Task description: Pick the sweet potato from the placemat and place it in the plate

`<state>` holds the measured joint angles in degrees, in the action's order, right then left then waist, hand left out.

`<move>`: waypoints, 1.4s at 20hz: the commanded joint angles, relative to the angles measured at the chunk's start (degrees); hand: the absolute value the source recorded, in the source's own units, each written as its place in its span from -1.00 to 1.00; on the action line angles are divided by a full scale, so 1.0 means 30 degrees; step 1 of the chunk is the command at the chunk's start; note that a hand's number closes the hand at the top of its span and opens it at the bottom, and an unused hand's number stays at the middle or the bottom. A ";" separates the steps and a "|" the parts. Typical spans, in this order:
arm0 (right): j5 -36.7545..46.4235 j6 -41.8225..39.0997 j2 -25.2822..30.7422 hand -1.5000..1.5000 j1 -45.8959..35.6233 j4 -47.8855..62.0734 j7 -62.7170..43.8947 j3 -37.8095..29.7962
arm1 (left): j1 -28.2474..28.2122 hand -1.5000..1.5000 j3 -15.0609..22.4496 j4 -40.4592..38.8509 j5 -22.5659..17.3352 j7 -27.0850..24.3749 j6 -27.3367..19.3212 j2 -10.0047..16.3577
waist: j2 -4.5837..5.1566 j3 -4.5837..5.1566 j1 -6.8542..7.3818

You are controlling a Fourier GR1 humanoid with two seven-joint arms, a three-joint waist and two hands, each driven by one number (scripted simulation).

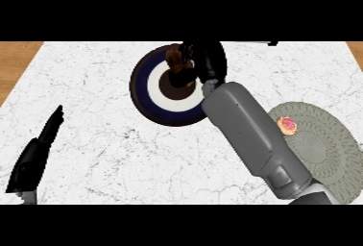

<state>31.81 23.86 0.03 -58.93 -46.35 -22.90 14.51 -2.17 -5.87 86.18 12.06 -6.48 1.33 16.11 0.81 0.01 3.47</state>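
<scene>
The round plate [151,102], with a navy rim, a white ring and a dark centre, lies at the back middle of the marble counter. My right hand [210,59] hangs over the plate's far right side. Its fingers curl round the brown sweet potato [174,56], which shows only partly at the hand's left, above the plate's upper part. The grey-green round placemat [327,144] lies at the right, partly hidden by my right forearm. My left hand [37,154] rests open at the lower left, fingers pointing up.
A small pink and orange round item [288,125] sits on the placemat's left part, next to my right forearm [248,129]. Wooden strips [16,62] show beyond the counter's left and right back corners.
</scene>
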 commanded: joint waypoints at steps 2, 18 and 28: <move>-0.3239 0.2277 -0.0008 -1.00 -0.1060 0.3037 0.0132 -0.0272 | 0.1090 0.00 -0.0066 -0.0567 0.0090 0.0062 -0.0037 -0.0041 | 0.0081 -0.0001 0.0118; -0.9317 0.8856 0.0007 -1.00 -0.0098 0.2695 0.6256 -0.2677 | -0.0372 0.00 -0.0773 -0.0372 0.0042 -0.0425 -0.0052 0.0116 | -0.0162 -0.0021 -0.0750; -1.3883 0.3494 0.1470 -1.00 0.5880 -0.1795 1.3779 -0.6299 | 0.0310 0.00 -0.1290 -0.2368 0.0052 -0.1367 -0.0223 -0.0103 | -0.0202 -0.0008 -0.1241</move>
<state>-6.07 40.41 2.28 -45.80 -47.97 12.11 -1.08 -3.28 -8.42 84.76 11.94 -7.76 1.22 15.69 0.23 -0.09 0.43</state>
